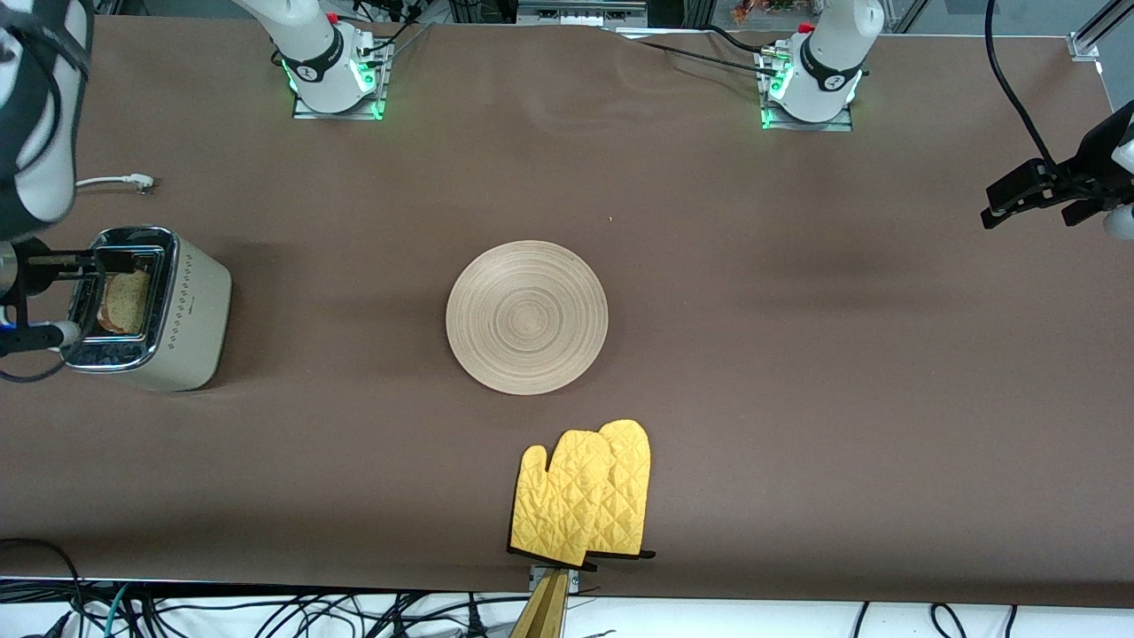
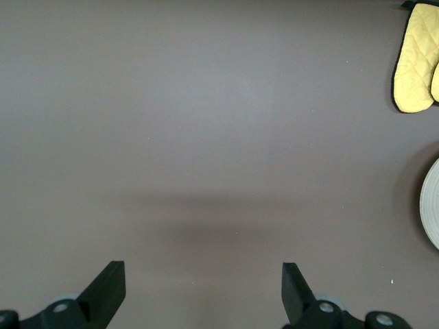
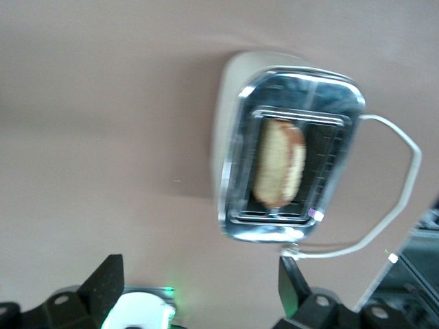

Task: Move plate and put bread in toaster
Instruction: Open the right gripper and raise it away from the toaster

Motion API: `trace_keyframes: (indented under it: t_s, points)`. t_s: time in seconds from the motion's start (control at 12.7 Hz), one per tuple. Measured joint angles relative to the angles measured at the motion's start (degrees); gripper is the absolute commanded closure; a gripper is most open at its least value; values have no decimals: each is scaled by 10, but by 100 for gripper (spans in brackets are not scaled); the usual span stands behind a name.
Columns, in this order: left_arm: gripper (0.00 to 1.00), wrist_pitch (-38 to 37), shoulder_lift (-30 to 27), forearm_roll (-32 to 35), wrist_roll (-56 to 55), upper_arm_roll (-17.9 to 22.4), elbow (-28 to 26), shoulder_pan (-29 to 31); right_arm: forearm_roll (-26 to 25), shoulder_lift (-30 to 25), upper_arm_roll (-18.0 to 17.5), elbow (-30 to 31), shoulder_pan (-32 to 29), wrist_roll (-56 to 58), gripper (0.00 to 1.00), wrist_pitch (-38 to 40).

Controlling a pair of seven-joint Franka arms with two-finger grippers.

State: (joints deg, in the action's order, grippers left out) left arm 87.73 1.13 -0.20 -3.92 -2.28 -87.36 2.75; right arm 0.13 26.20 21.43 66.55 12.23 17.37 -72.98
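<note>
The pale wooden plate [image 1: 527,316] lies flat in the middle of the table with nothing on it; its rim also shows in the left wrist view [image 2: 432,212]. The cream-white toaster [image 1: 182,310] stands at the right arm's end of the table. The bread [image 1: 124,301] stands in one of its slots, and the right wrist view shows both the toaster [image 3: 233,137] and the bread [image 3: 278,164]. My right gripper [image 1: 44,299] is open and empty, raised beside the toaster's top. My left gripper [image 1: 1036,206] is open and empty, up over the left arm's end of the table.
A pair of yellow oven mitts [image 1: 585,496] lies near the table's front edge, nearer to the front camera than the plate; it also shows in the left wrist view [image 2: 415,58]. The toaster's white cord [image 3: 398,199] trails from the toaster, with its plug [image 1: 137,182] on the table.
</note>
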Motion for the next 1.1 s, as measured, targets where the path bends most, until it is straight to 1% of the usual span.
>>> trace_keyframes:
  t_s: [0.16,0.24,0.55,0.71,0.79,0.87,1.02,1.1]
  points:
    - [0,0,0,0,0,0,0,0,59,-18,3,1,-3,0,0,8]
    - [0,0,0,0,0,0,0,0,71,-24,3,1,-4,0,0,9]
    - [0,0,0,0,0,0,0,0,74,-38,0,1,8,0,0,9]
    - [0,0,0,0,0,0,0,0,59,-47,-18,11,7,-4,0,-12]
    - [0,0,0,0,0,0,0,0,50,-60,-35,30,-3,-7,0,-33]
    - [0,0,0,0,0,0,0,0,36,-84,-62,66,-22,-12,0,-58]
    - [0,0,0,0,0,0,1,0,-2,-156,-131,168,-71,-56,0,-109]
    - [0,0,0,0,0,0,1,0,-10,-192,-164,215,-93,-90,0,-124]
